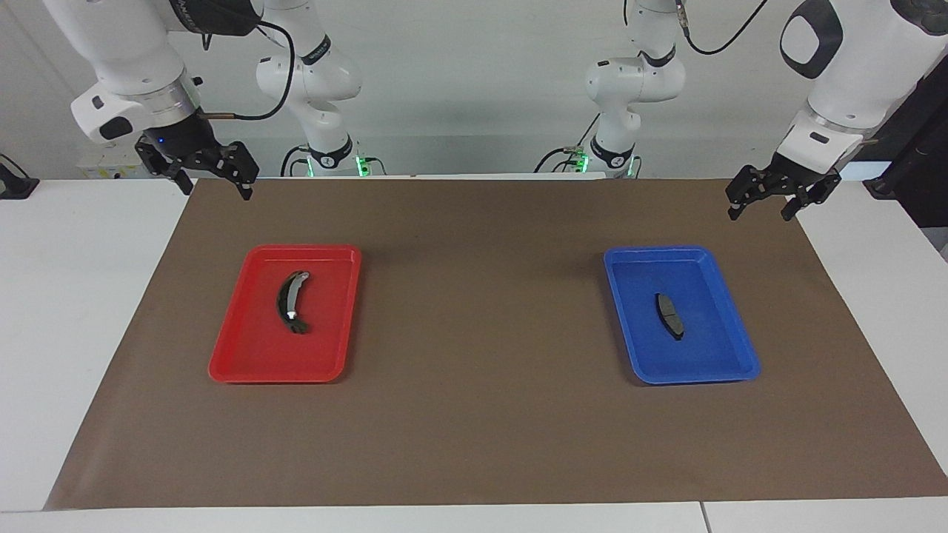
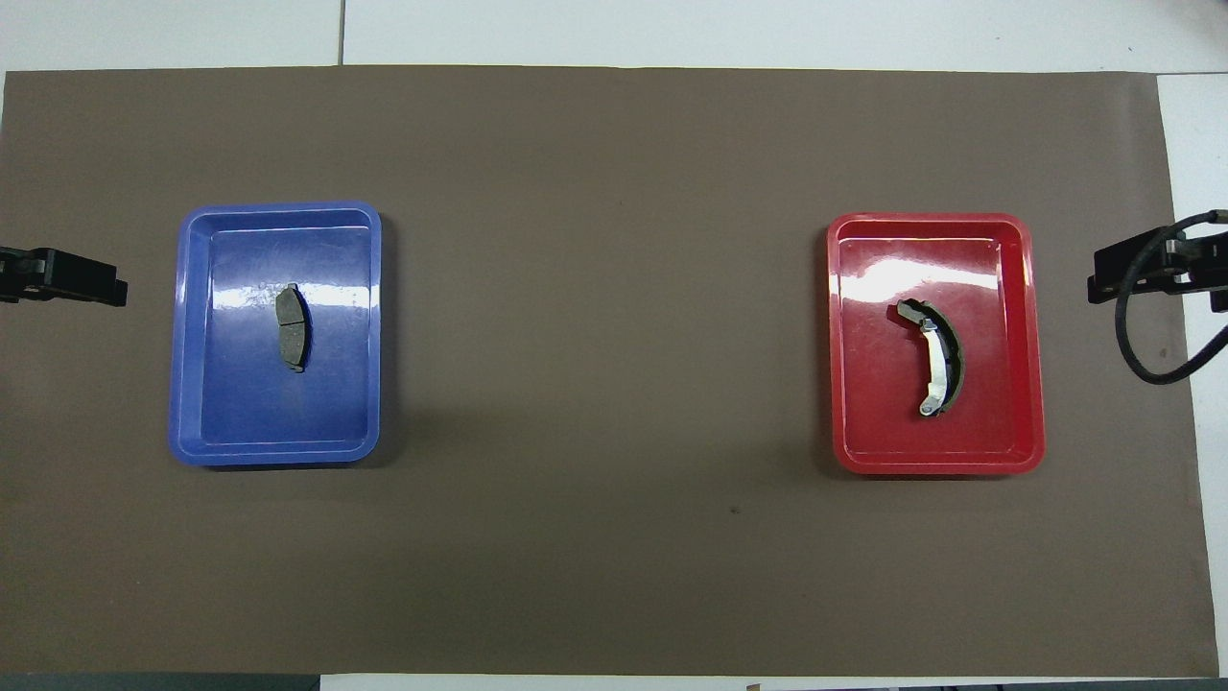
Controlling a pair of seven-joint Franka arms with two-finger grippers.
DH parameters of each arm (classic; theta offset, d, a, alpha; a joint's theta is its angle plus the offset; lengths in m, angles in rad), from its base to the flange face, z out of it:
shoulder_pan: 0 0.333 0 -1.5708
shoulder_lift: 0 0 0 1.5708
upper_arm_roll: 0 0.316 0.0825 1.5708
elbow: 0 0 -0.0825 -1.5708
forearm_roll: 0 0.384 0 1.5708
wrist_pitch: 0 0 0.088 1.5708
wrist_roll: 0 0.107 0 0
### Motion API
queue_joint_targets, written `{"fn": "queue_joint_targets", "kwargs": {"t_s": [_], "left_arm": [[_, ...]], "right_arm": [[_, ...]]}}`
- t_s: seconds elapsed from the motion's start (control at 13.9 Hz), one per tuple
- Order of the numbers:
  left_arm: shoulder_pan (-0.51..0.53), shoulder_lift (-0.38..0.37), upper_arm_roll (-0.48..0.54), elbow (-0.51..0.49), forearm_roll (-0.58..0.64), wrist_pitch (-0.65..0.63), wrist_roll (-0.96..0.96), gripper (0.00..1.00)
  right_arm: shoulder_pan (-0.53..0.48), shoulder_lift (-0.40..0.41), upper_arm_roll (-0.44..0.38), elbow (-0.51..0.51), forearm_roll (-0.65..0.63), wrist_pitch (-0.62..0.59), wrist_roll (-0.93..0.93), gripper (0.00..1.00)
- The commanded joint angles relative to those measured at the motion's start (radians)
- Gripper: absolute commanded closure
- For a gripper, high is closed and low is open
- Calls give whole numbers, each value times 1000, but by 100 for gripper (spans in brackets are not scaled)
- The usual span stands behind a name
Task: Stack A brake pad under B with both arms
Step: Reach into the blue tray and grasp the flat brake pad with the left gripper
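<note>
left gripper: cut by the overhead picture's edge, only its tip showing
right gripper: likewise cut at the edge
arms' upper links: cropped in the facing view

Between the red tray and the blue tray I have bare brown mat; only their low rims obstruct me.

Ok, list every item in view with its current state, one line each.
A brake pad: lying flat in the blue tray, untouched.
B: lying in the red tray, untouched.
Left gripper: raised over the brown mat, fingers open, empty.
Right gripper: raised over the mat's edge, fingers open, empty.
</note>
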Motion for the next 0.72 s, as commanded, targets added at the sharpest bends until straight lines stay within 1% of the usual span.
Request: {"fn": "queue_joint_targets", "kwargs": {"t_s": [0.0, 0.14, 0.29, 0.43, 0.65], "left_arm": [[-28, -20, 4, -92, 5, 103, -12, 1], [-32, -1, 2, -139, 5, 186, -12, 1], [-40, 51, 1, -183, 5, 287, -14, 1], [-42, 110, 2, -198, 3, 345, -15, 2], [-49, 152, 2, -302, 5, 471, -80, 1]], "right_arm": [[-14, -4, 6, 6, 5, -11, -25, 0], [-14, -4, 6, 6, 5, -11, -25, 0], [-14, -4, 6, 6, 5, -11, -25, 0], [-14, -4, 6, 6, 5, -11, -25, 0], [-14, -4, 6, 6, 5, -11, -25, 0]]}}
